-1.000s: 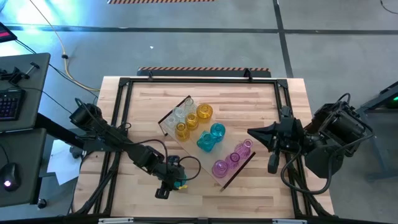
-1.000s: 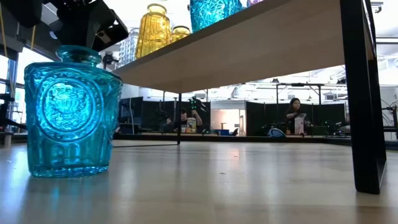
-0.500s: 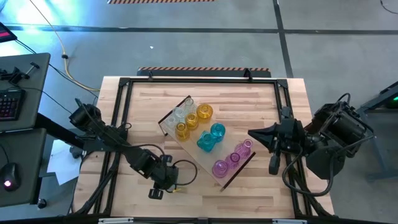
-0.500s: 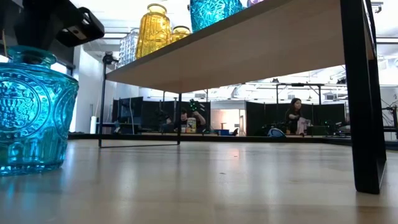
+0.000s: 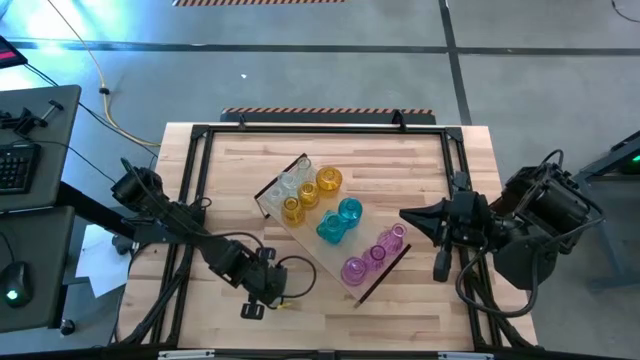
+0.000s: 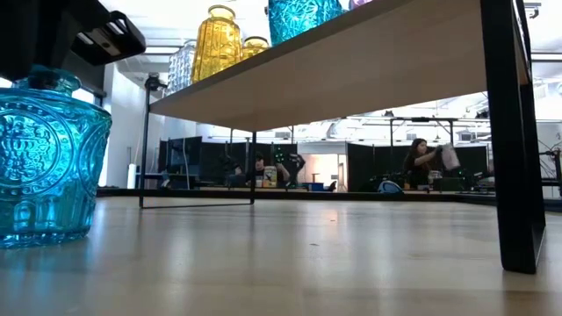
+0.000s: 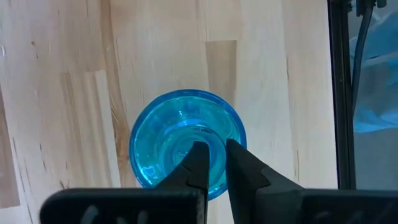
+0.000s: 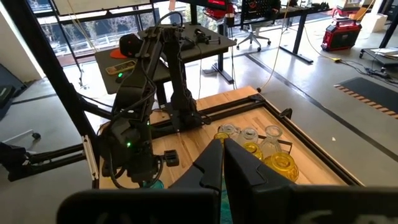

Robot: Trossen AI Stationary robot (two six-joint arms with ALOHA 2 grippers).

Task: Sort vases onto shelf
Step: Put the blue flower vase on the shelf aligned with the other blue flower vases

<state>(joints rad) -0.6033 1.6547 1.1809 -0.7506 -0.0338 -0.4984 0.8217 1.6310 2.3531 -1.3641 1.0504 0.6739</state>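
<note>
A: We start with the striped wooden tabletop [image 5: 420, 170] and the black frame [image 5: 320, 129] round its edge. The shelf [image 5: 285, 222] lies slantwise near the middle, and we count most of the vases on it already: clear vases [image 5: 290, 183] at the far-left end, then amber vases [image 5: 310, 195], teal vases [image 5: 338, 220], and pink vases [image 5: 372, 253] at the near-right end.

B: So by our judgement the sorting is nearly done. What is left?

A: One teal vase [image 7: 185, 138] that we can see, standing on the tabletop at the near left, off the shelf. We place our left gripper [image 7: 213, 163] right over it; its fingers are drawn close together, nipping the rim at the mouth, one finger seeming to reach inside.

B: Is it lifted?

A: No. In the low view its base [image 6: 44, 233] sits flat on the wood.

B: And our right arm?

A: It waits at the right edge of the table, the right gripper [image 5: 404, 214] pressed together on nothing, aimed toward the shelf.

B: Anything in the way?

A: We judge the shelf's raised edge and the vases already on it are what the carried one could knock. The shelf stands on dark legs [image 6: 514, 132], so the vase must go up and over. Away from the table, a desk with a keyboard [image 5: 14, 160] and people [image 6: 421, 162] far behind play no part.
</note>
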